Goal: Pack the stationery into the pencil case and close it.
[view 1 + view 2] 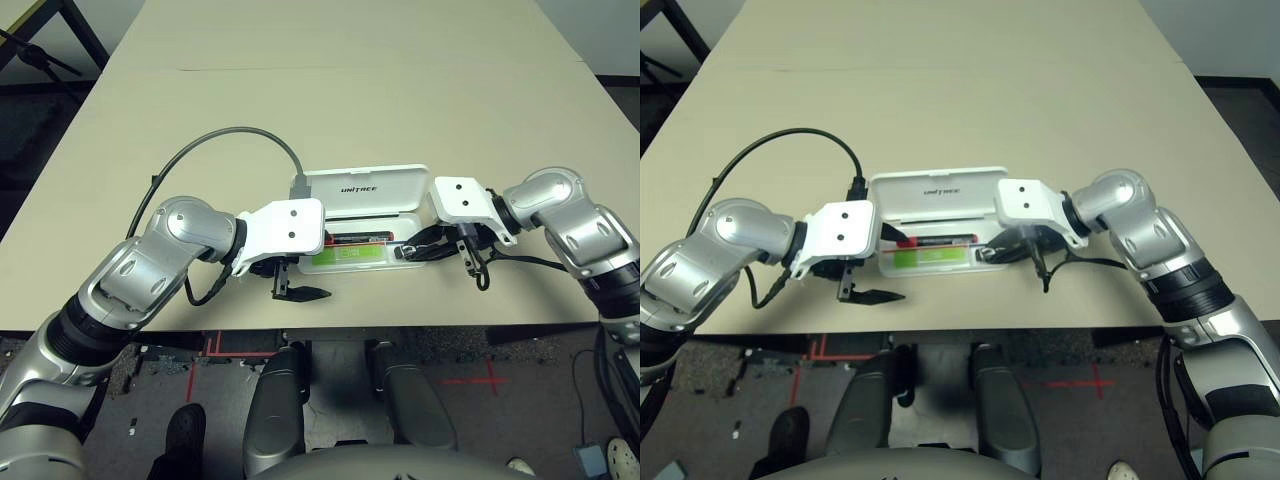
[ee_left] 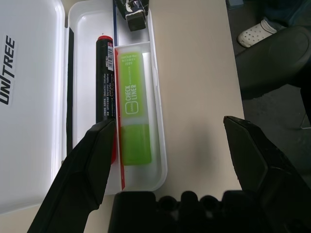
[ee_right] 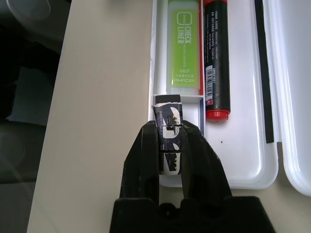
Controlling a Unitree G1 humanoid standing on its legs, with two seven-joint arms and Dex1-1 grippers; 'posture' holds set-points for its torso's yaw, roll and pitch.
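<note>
R gripper: black fingers pinched on a tiny black-and-silver sharpener-like piece, held over the near end of the case tray, beside the tray's front wall; piece touched both fingers, its tip near the end of the highlighter.
L gripper: black fingers spread wide, held nothing; hung over the worktop near its front edge beside the tray's other end. One finger overlapped the tray corner in the wrist view; contact w/ tray: couldn't tell.
Pencil case: white flat hard-plastic case w/ rounded corners, lay open on the beige worktop near its front edge, between the two grippers; hinged lid w/ dark lettering folded back flat on the far side.
Highlighter: light green, translucent cap, lay flat in the tray's front lane, along the front wall.
Marker: black body w/ red ends, lay flat just beside the highlighter, on the lid side; the two were parallel, touching or nearly so.
Head views: showed both silver forearms angled inward to the case, and a grey cable arcing over the worktop behind the L arm.
Wrist views: showed the printed text on highlighter and marker, the red-and-blue line at the tray floor, and the piece's patterned face.
Room: far half of the worktop lay bare; case sat close to the front edge, floor and dark shapes just past it.
</note>
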